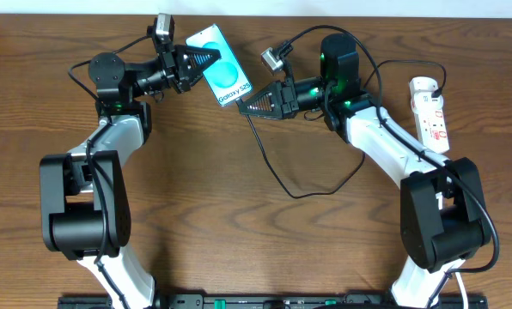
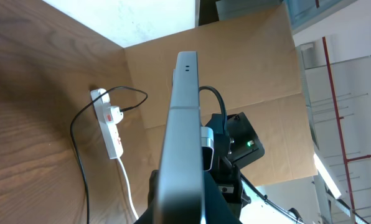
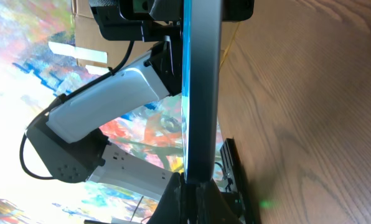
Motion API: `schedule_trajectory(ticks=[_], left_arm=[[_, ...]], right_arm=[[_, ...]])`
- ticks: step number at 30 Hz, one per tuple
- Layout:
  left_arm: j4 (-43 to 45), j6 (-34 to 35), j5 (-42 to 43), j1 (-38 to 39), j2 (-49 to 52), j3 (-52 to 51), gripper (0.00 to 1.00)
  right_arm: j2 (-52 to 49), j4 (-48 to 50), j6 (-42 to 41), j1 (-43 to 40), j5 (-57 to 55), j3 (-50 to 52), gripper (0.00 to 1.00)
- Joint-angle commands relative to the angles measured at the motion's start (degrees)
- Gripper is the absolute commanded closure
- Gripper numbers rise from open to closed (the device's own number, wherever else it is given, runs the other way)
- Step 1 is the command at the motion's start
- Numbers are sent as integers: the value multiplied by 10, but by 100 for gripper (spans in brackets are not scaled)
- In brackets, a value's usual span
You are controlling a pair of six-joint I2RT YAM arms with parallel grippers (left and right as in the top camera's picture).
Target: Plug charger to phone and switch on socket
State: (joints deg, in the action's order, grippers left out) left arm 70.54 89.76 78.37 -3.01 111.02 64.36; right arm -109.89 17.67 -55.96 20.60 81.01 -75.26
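Wooden table [image 1: 239,249]: brown, grained top filling the overhead view, also seen in the right wrist view [image 3: 322,93]. A pale wall strip [image 1: 342,9] runs along its far edge. In the left wrist view, a flat cardboard sheet [image 2: 248,68] stands upright at the table's edge, a white surface [image 2: 142,15] beside it, and a thin red pipe [image 2: 335,112] behind it. The right wrist view shows a blurred multicoloured backdrop [image 3: 11,56].

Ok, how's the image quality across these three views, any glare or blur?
Overhead: evenly lit and sharp, the phone screen text readable. Left wrist: phone edge close and soft, white patch at top blown out, socket clear. Right wrist: only the far backdrop smeared into colourful blur.
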Motion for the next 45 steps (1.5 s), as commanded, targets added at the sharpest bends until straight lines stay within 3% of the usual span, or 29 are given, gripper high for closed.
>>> schedule_trajectory(ticks=[1, 27, 34, 40, 45], left_arm=[[7, -23, 102, 11, 1, 6, 92], [7, -23, 110, 11, 1, 6, 93], [7, -23, 104, 11, 1, 6, 93], [7, -23, 99, 11, 1, 6, 93], [7, -23, 99, 11, 1, 6, 93]], right_arm=[[2, 10, 0, -4, -66, -11, 99], [2, 10, 1, -3, -103, -11, 98], [2, 10, 3, -3, -99, -11, 90], [2, 10, 3, -3, -99, -11, 77], [2, 10, 3, -3, -99, -11, 73]])
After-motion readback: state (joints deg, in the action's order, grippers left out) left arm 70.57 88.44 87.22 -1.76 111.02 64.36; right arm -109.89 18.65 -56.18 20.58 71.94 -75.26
